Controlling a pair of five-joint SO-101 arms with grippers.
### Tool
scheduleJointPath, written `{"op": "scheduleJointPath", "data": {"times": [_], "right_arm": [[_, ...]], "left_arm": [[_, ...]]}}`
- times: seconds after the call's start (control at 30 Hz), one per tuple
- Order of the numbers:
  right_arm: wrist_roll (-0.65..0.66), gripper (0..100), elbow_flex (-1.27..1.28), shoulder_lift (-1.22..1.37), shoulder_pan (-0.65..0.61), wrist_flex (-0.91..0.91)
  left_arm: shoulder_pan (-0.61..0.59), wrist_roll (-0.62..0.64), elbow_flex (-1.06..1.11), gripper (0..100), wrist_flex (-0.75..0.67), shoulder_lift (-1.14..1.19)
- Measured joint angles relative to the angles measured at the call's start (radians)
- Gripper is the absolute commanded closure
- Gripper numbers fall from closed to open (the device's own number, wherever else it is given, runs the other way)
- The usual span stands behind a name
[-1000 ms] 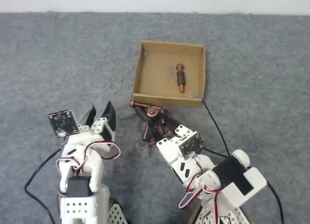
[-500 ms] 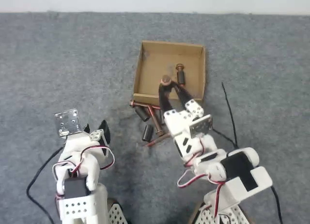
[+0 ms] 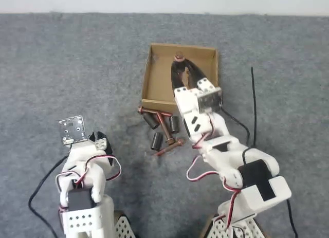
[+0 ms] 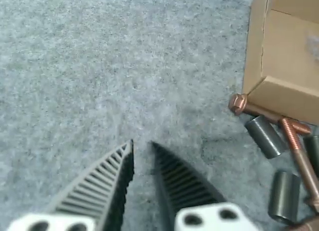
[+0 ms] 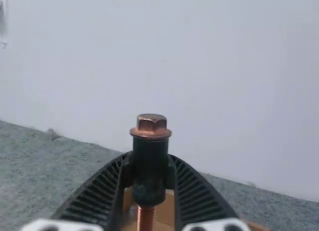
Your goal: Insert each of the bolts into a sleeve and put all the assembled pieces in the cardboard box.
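My right gripper (image 3: 181, 66) hangs over the far part of the cardboard box (image 3: 153, 78), shut on a dark sleeve with a copper bolt through it (image 3: 179, 57). In the right wrist view this assembled piece (image 5: 149, 156) stands upright between the jaws, hex head up. On the carpet in front of the box lie loose copper bolts (image 3: 165, 126) and dark sleeves (image 3: 157, 141). My left gripper (image 3: 100, 141) sits low at the near left, well away from them. Its fingers (image 4: 172, 176) stand a narrow gap apart with nothing between them. Off to their right lie a bolt (image 4: 238, 103) and sleeves (image 4: 265, 136).
The grey carpet stretches free to the left and behind the box. A black cable (image 3: 253, 94) runs along the right side of the right arm. The box corner (image 4: 264, 81) stands close to the loose parts.
The right arm lifted the sleeved bolt from the carpet pile and carried it over the box. The left arm drew back toward its base and its jaws narrowed.
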Motion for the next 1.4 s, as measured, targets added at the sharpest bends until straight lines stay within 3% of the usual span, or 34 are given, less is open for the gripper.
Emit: {"op": "scheduleJointPath", "data": {"times": [0.27,0.73,1.0,1.4], "right_arm": [[0.0,99.3,-0.206,0.0,0.011,0.37],[0.0,99.3,-0.66,0.002,0.006,1.327],[0.0,99.3,-0.83,0.025,0.006,1.617],[0.0,99.3,-1.203,0.284,0.008,1.979]], "left_arm": [[0.0,0.003,0.0,99,0.0,0.0],[0.0,0.003,0.0,99,0.0,0.0],[0.0,0.003,0.0,99,0.0,0.0],[0.0,0.003,0.0,99,0.0,0.0]]}}
